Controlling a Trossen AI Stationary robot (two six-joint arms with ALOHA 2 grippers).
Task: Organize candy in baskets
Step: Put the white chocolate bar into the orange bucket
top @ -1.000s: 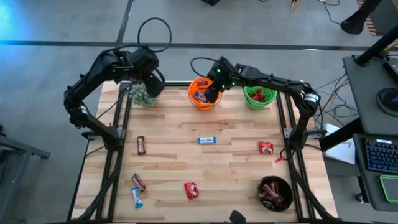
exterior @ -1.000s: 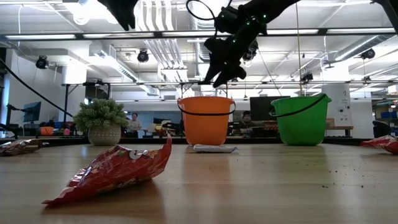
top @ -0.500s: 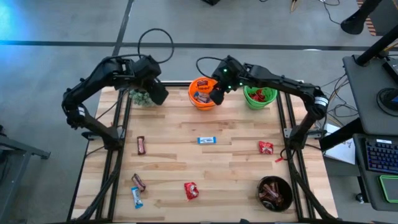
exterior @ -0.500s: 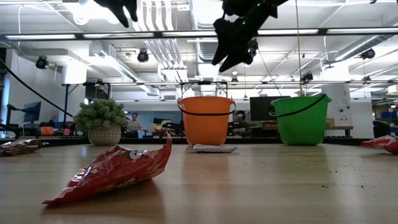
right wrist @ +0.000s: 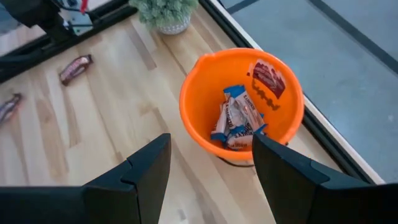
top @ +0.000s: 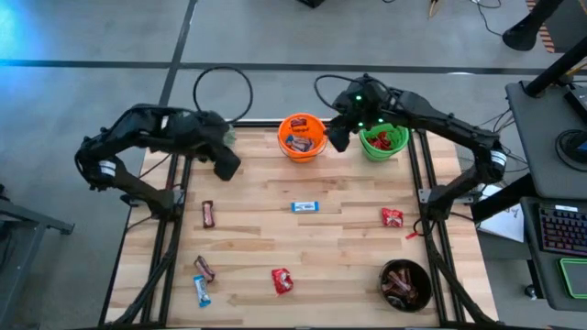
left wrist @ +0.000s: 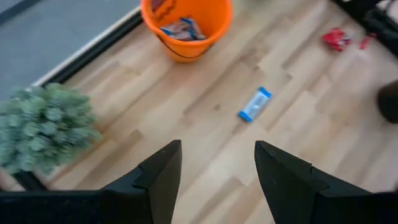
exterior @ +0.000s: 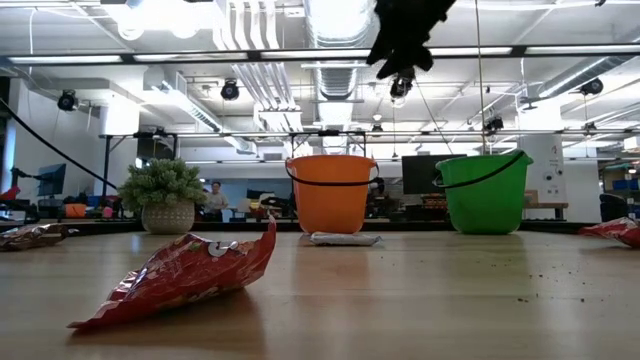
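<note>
The right gripper, jaws spread and empty, has lifted off the orange pail and now hangs between it and the green pail, upper centre of the high view; a drop looks just done. The left gripper, also open and empty, has swung down past the plant toward the dark brown bar at the left of the table, probably next.

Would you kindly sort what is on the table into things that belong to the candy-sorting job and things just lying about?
Belongs to the job:
- bright orange pail
- bright green pail
- black bowl
- loose blue-and-white candy bar
- shiny red packet
- dark brown bar

Just lying about:
- fuzzy grey-green plant in its pot
</note>
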